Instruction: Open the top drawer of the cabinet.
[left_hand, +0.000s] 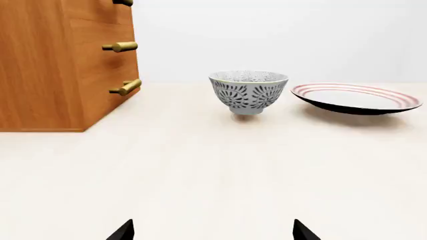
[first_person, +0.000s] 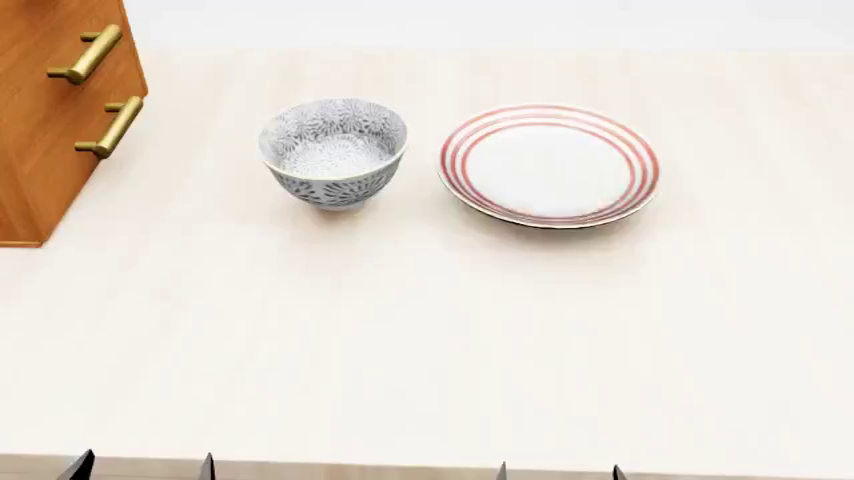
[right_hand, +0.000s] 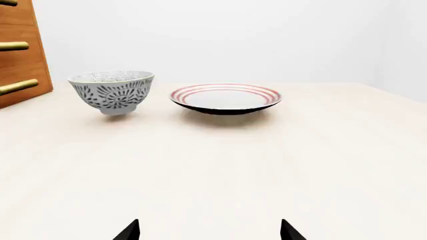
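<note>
Both the left gripper (left_hand: 212, 231) and the right gripper (right_hand: 209, 230) hang wide and empty at the near edge, well apart from the cabinet (first_person: 47, 130) at the far left, whose top drawer (left_hand: 100, 10) barely shows, only its handle tip in sight. The risk, as I judge it, is hooking a lower handle instead, or brushing the bowl (first_person: 334, 152) standing near the cabinet's right. The table (first_person: 427, 340) is pale wood against a plain white wall, with a striped plate (first_person: 550, 165) right of the bowl.

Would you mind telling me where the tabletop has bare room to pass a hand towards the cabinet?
The pale tabletop is bare in front of the orange-brown wooden cabinet, the patterned grey bowl and the red-ringed white plate. A lane separates cabinet and bowl. Bowl and plate sit closer together.
</note>
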